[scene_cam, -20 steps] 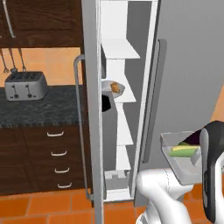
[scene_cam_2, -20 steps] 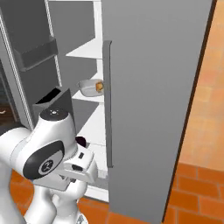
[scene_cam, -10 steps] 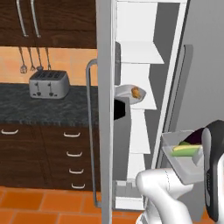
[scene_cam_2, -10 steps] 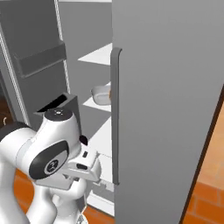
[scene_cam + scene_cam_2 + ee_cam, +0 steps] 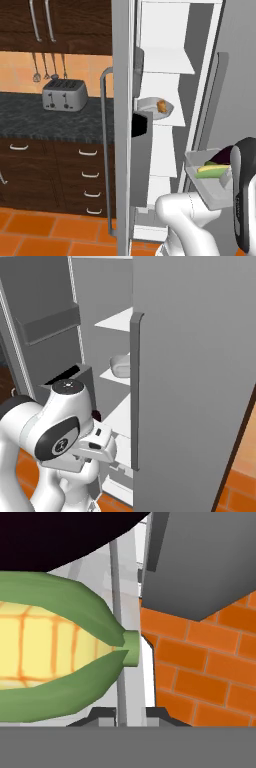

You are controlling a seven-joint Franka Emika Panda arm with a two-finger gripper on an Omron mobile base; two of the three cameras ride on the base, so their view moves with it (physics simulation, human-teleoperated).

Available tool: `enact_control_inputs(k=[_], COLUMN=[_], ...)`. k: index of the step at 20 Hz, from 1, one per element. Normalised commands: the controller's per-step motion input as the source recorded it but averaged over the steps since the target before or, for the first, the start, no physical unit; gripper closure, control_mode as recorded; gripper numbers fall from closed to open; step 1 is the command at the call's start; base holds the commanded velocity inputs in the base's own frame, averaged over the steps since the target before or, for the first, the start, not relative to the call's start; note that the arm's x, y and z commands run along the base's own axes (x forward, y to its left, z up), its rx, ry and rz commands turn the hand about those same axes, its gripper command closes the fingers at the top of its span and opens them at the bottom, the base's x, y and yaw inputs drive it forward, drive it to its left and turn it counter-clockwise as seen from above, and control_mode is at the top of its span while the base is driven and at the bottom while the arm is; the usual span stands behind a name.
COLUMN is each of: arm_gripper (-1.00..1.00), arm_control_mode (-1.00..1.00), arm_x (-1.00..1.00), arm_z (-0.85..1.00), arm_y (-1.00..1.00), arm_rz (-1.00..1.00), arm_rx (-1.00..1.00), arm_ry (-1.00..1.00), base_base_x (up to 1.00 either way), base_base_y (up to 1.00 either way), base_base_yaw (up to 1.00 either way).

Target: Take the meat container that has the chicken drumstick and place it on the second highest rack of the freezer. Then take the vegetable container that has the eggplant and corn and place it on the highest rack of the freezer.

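Meat container [image 5: 154, 107] with the drumstick sits on a freezer rack, second from the top as far as I can count, so I judge the first half done. I am on the second half.

Vegetable container [image 5: 210, 176] is in my end effector [image 5: 131, 714], held low and to the right of the open freezer [image 5: 170, 100], well below the highest rack [image 5: 167, 61]. Corn [image 5: 55, 657] lies right against my hand camera, eggplant [image 5: 227, 152] dark beside it. The fingers are together on the container's rim, clamped narrow; the exact contact is hidden by the wall of the tub.

Risks as I see them:

- The lift is long. The container must rise from well below the meat container's rack to the top rack. A thin rim grip may let the tub tilt, and the corn and eggplant, which appear to lie loose in the open tub, could roll out.
- The freezer door [image 5: 195, 381] stands close on the right of the container. Swinging up too near it could catch the tub's corner and twist it in my grip.
- The opening is narrow. Coming up under the rack edges instead of in front of them would knock the tub, or jar the meat container off its place.
- Wrong rack is a real hazard: the top rack sits just above the meat container's.
- The base may need to close in; reaching at full stretch weakens control.
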Motion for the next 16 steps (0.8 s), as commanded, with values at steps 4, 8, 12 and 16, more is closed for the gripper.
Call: enact_control_inputs(k=[4,8,12,16], arm_gripper=[1.0,1.0,1.0,1.0], arm_control_mode=[1.0,1.0,1.0,1.0], arm_x=[0.0,0.0,0.0,0.0], arm_z=[0.0,0.0,0.0,0.0], arm_y=[0.0,0.0,0.0,0.0], arm_rz=[0.0,0.0,0.0,0.0], arm_rx=[0.0,0.0,0.0,0.0], arm_ry=[0.0,0.0,0.0,0.0], base_base_x=[0.09,0.0,0.03,0.0], base_base_y=[-0.57,-0.5,-0.24,-0.16], base_base_yaw=[0.0,0.0,0.0,0.0])
